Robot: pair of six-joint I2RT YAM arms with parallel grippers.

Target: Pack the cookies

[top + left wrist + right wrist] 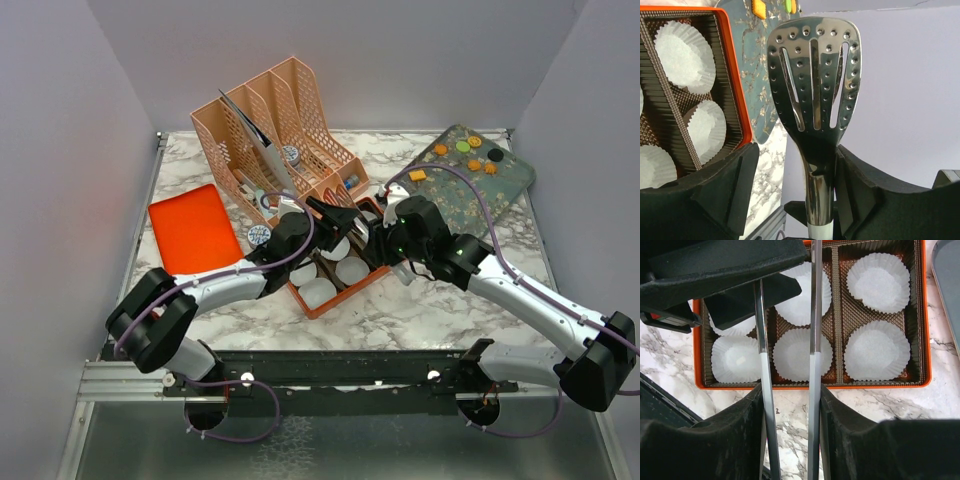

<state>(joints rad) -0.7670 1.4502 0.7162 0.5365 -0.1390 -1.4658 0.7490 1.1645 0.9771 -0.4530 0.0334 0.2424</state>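
Item: cookies, not yet packed. Setting, left to right: orange lid lying flat at the left. Peach rack at the far centre. Left gripper, jaws apart around the neck of a slotted steel blade, one finger against it and the other clear, so nothing is clamped. Orange-rimmed box at the centre, with the white cups in view all empty. Right gripper over the box's near edge, clamped on the two arms of the tongs, one finger pressed to each outer face; the blade seems to be one tip of these tongs. Mottled board at the far right. Location: the cookies lie flat and apart on the board, well away from both grippers. They are mostly orange rounds, plus one green, one black and one yellow-orange square. Handling, as judged: very light, thin and stiff, possibly brittle. Each sits low, leaving little edge to pinch. Take one across opposite rims with the tong tips under gentle pressure, or slide the blade beneath it. Smooth steel may let a piece slip, so carry it level.
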